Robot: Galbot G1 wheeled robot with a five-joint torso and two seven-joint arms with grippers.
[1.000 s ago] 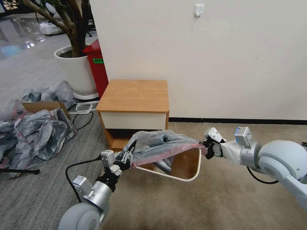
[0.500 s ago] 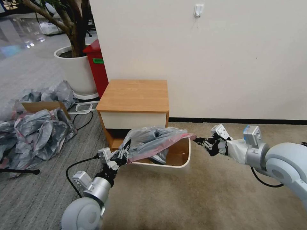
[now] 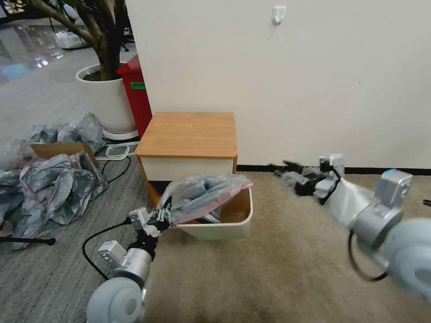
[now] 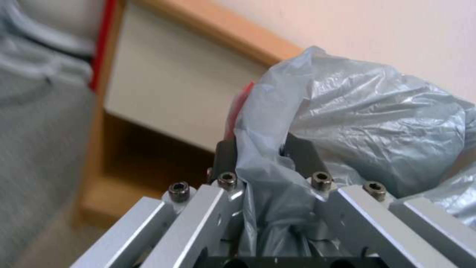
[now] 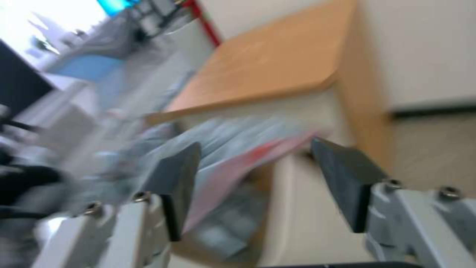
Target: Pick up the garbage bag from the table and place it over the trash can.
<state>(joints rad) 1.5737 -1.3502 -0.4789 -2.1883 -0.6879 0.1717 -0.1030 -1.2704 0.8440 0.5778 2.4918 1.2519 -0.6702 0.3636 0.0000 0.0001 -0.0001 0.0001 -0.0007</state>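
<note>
The silver-grey garbage bag (image 3: 202, 194) with a pink rim lies bunched over the left and back of the cream trash can (image 3: 220, 231), which stands on the carpet before the table (image 3: 188, 132). My left gripper (image 3: 162, 216) is shut on the bag's left edge; in the left wrist view its fingers (image 4: 225, 156) pinch the bag (image 4: 372, 123). Off to the right, near the wall, my right gripper (image 3: 287, 172) is open and holds nothing. In the right wrist view the right gripper (image 5: 258, 186) faces the bag's pink rim (image 5: 238, 160), the trash can (image 5: 297, 223) and the table (image 5: 267, 63).
A heap of grey bags around a cardboard box (image 3: 54, 179) lies on the floor at left. A red bin (image 3: 134, 98) and a white plant pot (image 3: 105, 98) stand behind it. A black cable (image 3: 96, 233) runs by my left arm. Open carpet (image 3: 278, 269) lies at front right.
My right gripper let go of the bag's rim and rose. The trash can settled down and leftward; my left gripper shifted slightly left with the bag.
</note>
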